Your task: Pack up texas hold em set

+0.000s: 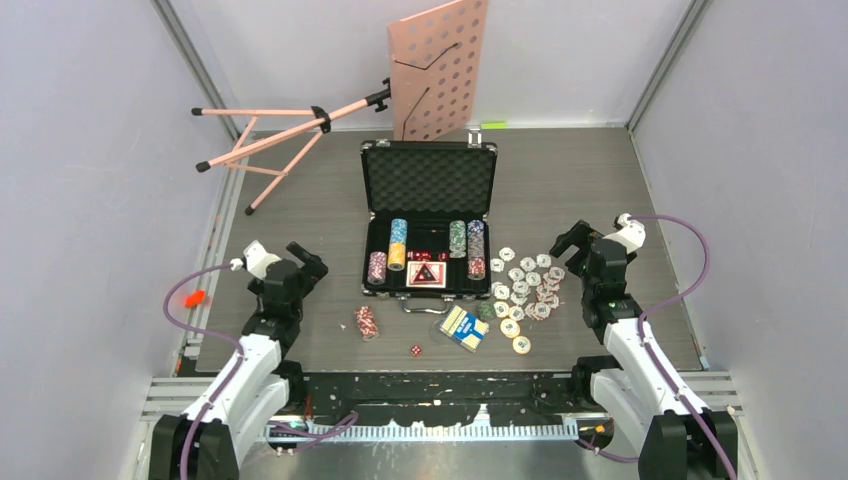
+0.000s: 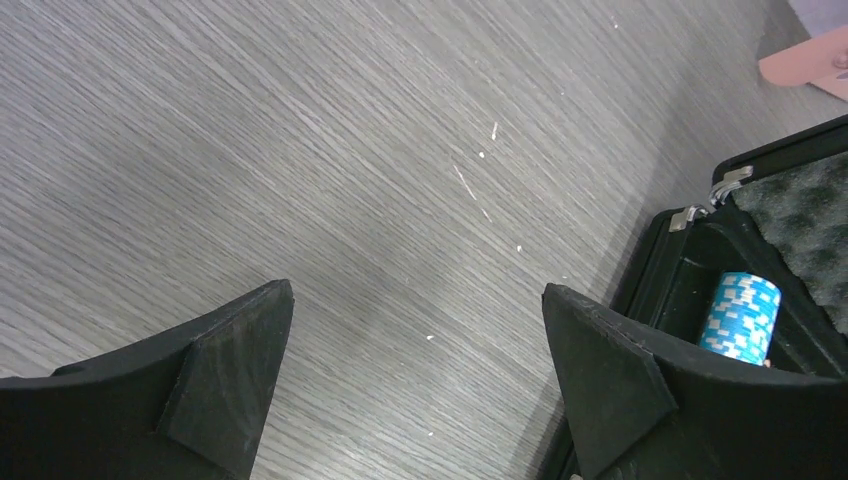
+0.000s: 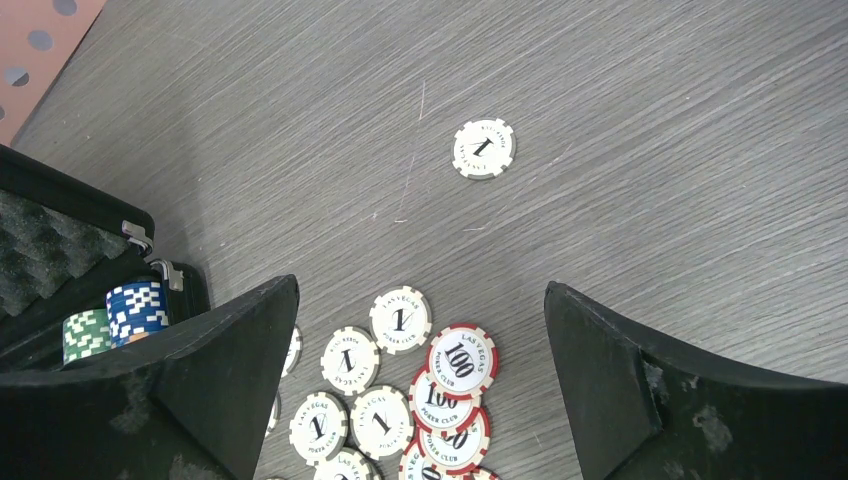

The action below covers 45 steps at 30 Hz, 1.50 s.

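The black case (image 1: pixel 430 180) lies open mid-table, foam lid up, with several chip stacks (image 1: pixel 398 243) lying on their sides and a card deck (image 1: pixel 427 274) inside. Loose white and red chips (image 1: pixel 527 285) are scattered right of it. In front of it lie a card box (image 1: pixel 462 327), a small red chip stack (image 1: pixel 367 322) and a red die (image 1: pixel 415 350). My left gripper (image 1: pixel 309 258) hovers open left of the case (image 2: pixel 690 260), over bare table (image 2: pixel 416 288). My right gripper (image 1: pixel 571 240) is open above the loose chips (image 3: pixel 462 362), nothing between its fingers (image 3: pixel 420 285).
A pink perforated music stand (image 1: pixel 438 65) lies tipped over at the back, its tripod legs (image 1: pixel 270 140) stretching left. One white chip (image 3: pixel 483 148) sits apart, farther out. An orange object (image 1: pixel 194 298) lies off the table's left edge. Grey walls close in both sides.
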{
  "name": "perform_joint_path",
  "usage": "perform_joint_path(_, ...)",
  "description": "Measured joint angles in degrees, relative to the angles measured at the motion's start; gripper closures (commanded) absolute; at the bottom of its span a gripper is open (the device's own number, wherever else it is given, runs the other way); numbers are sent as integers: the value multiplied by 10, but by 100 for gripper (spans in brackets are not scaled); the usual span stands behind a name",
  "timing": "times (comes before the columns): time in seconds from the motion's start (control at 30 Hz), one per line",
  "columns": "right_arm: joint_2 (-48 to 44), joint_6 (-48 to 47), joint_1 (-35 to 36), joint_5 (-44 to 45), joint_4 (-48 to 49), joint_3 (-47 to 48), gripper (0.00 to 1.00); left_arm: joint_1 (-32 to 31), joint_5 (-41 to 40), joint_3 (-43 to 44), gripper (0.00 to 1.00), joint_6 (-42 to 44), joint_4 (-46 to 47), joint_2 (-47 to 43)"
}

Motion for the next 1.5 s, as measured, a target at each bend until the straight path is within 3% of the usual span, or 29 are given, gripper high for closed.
perform_joint_path(0.3,0,0,0,0,-5,0,0,0,11,-7,0,17,14,-52)
perform_joint_path(0.63,5,2,0,4,-13,1,0,0,110,-15,3,36,67,-8)
perform_joint_path(0.77,5,2,0,4,-14,1,0,-19,122,49,3,29,-16,1)
perform_joint_path(0.93,5,2,0,4,-15,1,0,-109,69,176,1,7,-168,-2)
perform_joint_path(1.03,5,2,0,6,-15,1,0,-132,64,227,3,-20,-250,2)
perform_joint_path(1.3,5,2,0,8,-16,1,2,-189,91,223,8,-94,-414,-23)
perform_joint_path(1.5,12,3,0,7,-16,2,3,-218,115,204,13,-127,-454,-68)
